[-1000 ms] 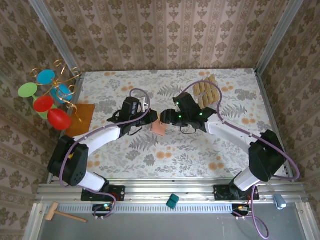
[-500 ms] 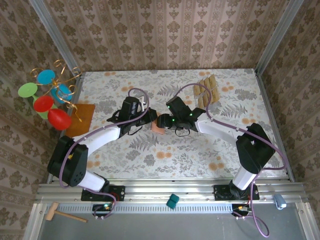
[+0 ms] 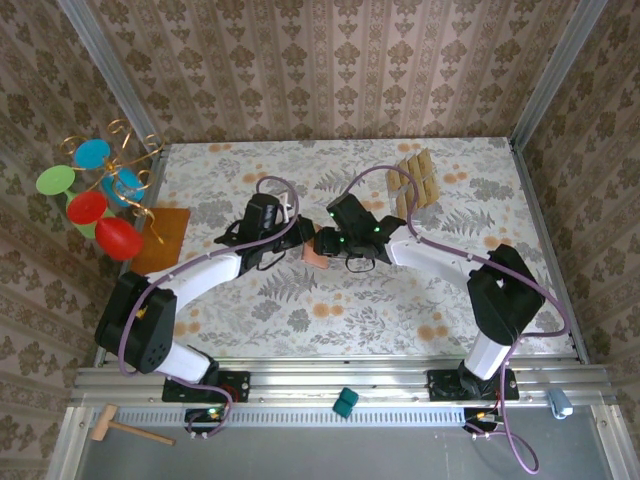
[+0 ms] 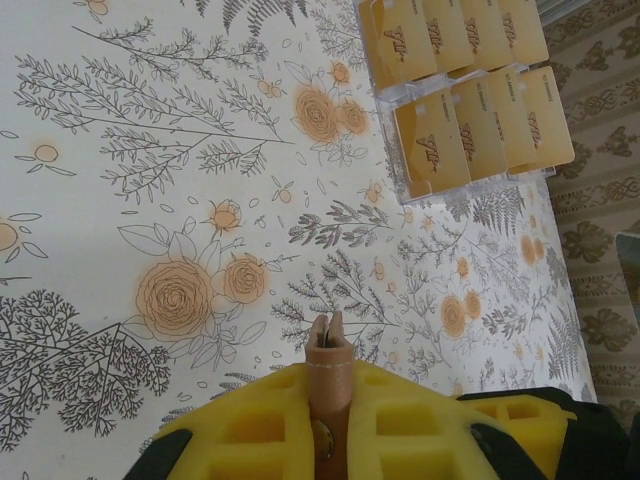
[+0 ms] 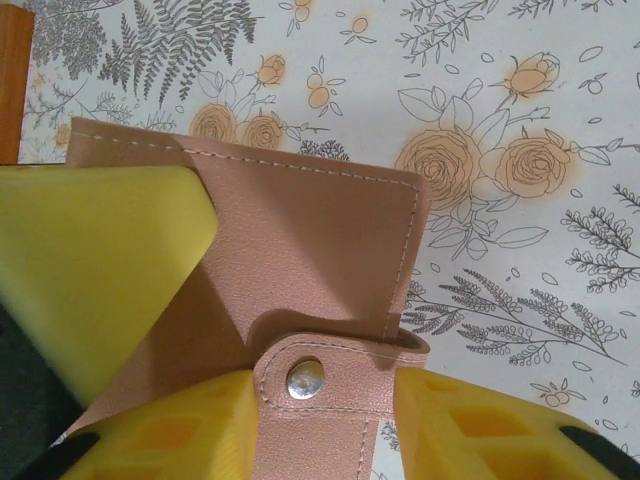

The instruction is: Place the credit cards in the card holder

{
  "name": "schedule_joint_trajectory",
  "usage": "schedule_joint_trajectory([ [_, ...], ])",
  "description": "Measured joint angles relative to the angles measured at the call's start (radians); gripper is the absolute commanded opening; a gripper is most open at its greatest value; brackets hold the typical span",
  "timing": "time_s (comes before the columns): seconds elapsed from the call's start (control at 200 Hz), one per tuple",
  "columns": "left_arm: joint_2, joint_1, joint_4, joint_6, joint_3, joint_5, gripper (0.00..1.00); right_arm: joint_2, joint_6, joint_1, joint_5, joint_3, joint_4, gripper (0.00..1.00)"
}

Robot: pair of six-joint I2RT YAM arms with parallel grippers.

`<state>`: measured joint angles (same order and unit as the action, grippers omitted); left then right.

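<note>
The card holder (image 3: 316,252), a salmon-brown wallet, is held up at mid-table between both arms. My left gripper (image 3: 302,240) is shut on it; in the left wrist view the card holder (image 4: 328,345) stands edge-on between the yellow fingers of that gripper (image 4: 328,378). My right gripper (image 5: 318,388) has its jaws against both sides of the snap strap (image 5: 312,385) of the card holder (image 5: 300,250). The left arm's yellow finger (image 5: 90,260) presses the wallet's left side. The credit cards (image 3: 413,183), tan and alike, stand in a clear rack (image 4: 470,90) at the back right.
An orange-brown mat (image 3: 163,238) lies at the table's left edge beside a wire ornament with coloured discs (image 3: 95,195). A wooden mallet (image 3: 125,428) and a teal block (image 3: 345,402) lie below the front rail. Patterned walls close in the table.
My right gripper has moved left onto the card holder and its jaws have narrowed around the strap. The left gripper has kept still, shut on the wallet.
</note>
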<state>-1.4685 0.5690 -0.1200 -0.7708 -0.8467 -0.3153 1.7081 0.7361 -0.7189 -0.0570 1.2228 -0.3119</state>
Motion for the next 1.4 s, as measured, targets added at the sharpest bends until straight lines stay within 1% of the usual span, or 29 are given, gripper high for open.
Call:
schedule_joint_trajectory([
  [0.095,0.0,0.002,0.001,0.0,0.0,0.002,0.0,-0.006,0.002,0.004,0.001,-0.024,0.028,0.35],
  [0.22,0.004,0.008,0.006,0.0,0.0,-0.002,0.0,-0.05,0.012,0.031,0.01,-0.116,0.061,0.35],
  [0.35,0.013,0.006,0.005,0.004,-0.007,-0.001,0.0,-0.106,0.031,0.1,0.02,-0.258,0.05,0.41],
  [0.43,0.013,0.006,0.005,0.009,-0.01,-0.001,0.0,-0.169,0.045,0.115,0.02,-0.313,0.031,0.46],
  [0.525,0.013,0.006,0.007,0.018,-0.011,-0.002,0.0,-0.253,0.051,0.114,-0.001,-0.323,0.029,0.51],
  [0.615,0.013,0.006,0.008,0.027,-0.011,-0.002,0.0,-0.304,0.053,0.121,-0.04,-0.319,0.061,0.52],
  [0.755,0.013,0.006,0.008,0.037,-0.011,-0.006,0.0,-0.301,0.056,0.132,-0.112,-0.306,0.112,0.53],
  [0.86,0.013,0.006,0.008,0.042,-0.011,-0.007,0.0,-0.271,0.069,0.135,-0.156,-0.29,0.142,0.53],
  [1.025,0.013,0.006,0.008,0.043,-0.011,-0.014,0.0,-0.215,0.082,0.137,-0.189,-0.267,0.176,0.5],
  [1.24,0.013,0.006,0.008,0.046,-0.011,-0.014,0.0,-0.15,0.102,0.137,-0.218,-0.248,0.204,0.32],
  [1.3,0.013,0.006,0.007,0.046,-0.011,-0.015,0.0,-0.141,0.104,0.137,-0.222,-0.245,0.208,0.29],
  [1.375,0.013,0.006,0.007,0.046,-0.011,-0.017,0.0,-0.134,0.105,0.137,-0.222,-0.243,0.211,0.29],
  [1.4,0.013,0.006,0.006,0.046,-0.011,-0.017,0.0,-0.132,0.106,0.137,-0.223,-0.243,0.211,0.27],
])
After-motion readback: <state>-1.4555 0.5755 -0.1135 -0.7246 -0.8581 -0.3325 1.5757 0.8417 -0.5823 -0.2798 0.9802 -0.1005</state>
